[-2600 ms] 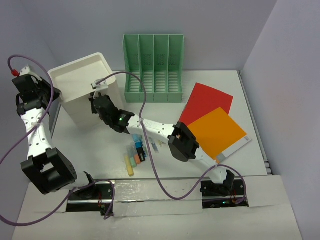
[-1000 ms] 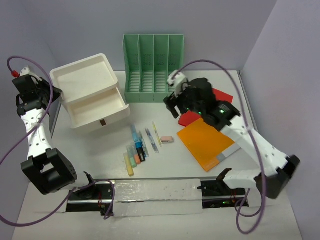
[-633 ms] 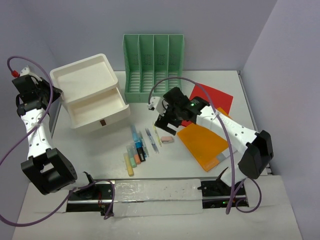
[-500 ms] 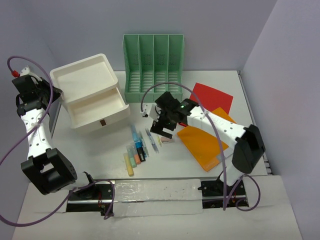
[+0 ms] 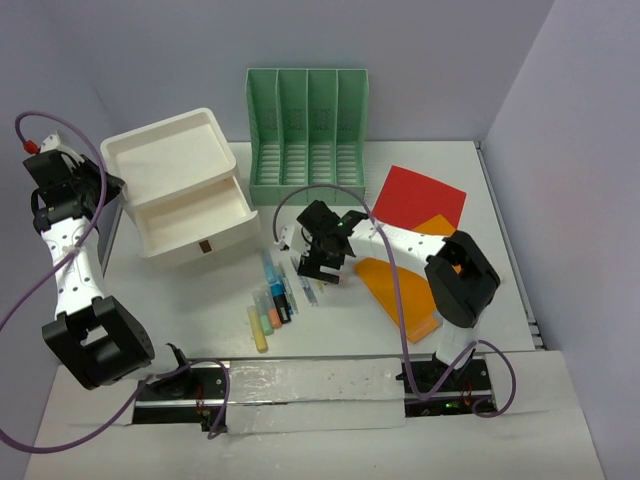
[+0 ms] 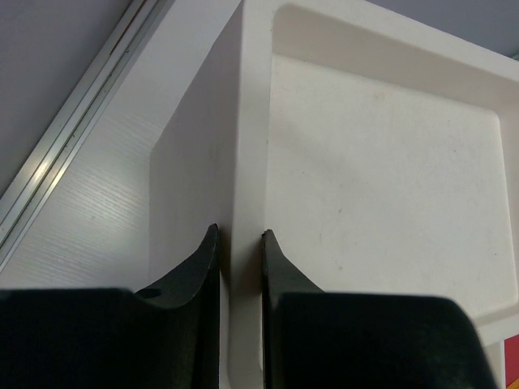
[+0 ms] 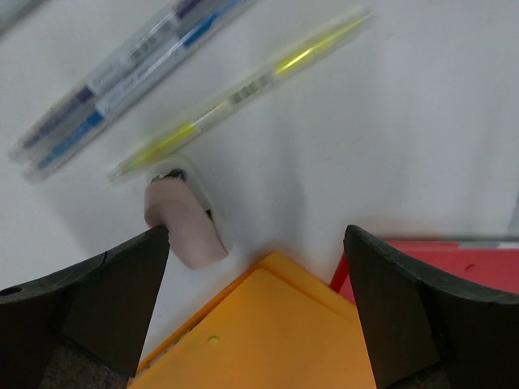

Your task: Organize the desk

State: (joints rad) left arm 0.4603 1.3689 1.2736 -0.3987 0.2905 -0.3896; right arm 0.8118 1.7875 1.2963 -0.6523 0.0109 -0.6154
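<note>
1. The counter [image 5: 190, 300] was a broad, stiff white slab spread under both arms. I judged it nothing to take hold of. Its smooth matte face would let small things slide at a nudge.
2. The piece to lift lay loose on it: a pink mini stapler just beside the corner of the orange folder [image 7: 268, 340], near a yellow-green pen [image 7: 243, 89] and two blue pens [image 7: 122, 81]. The eraser looked light, slightly yielding and not slippery. It would best be taken low and square across its narrow sides.
3. The right gripper [image 7: 255, 243] hung close over it with the jaws spread wide. The stapler sat between them but hard by one finger, so a closing would probably shove it sideways before pinching.
4. The pens looked thin, hard and ready to roll, so a hold across the barrel at mid-length would suit. The orange folder and the red folder [image 5: 415, 195] lay flat and looked floppy, offering only an edge to take.
5. The white drawer box [image 5: 170, 165] stood at the far left of the counter. Nothing showed in its top tray [image 6: 381, 178], nor in the visible part of its pulled-out upper drawer [image 5: 205, 215]. The green file holder [image 5: 308, 135] stood at the back, and nothing was visible in its four slots.
6. The left gripper [image 6: 239, 243] had its jaws nearly together, pinching the rim wall of that top tray at the box's left side, probably to steady the box.
</note>
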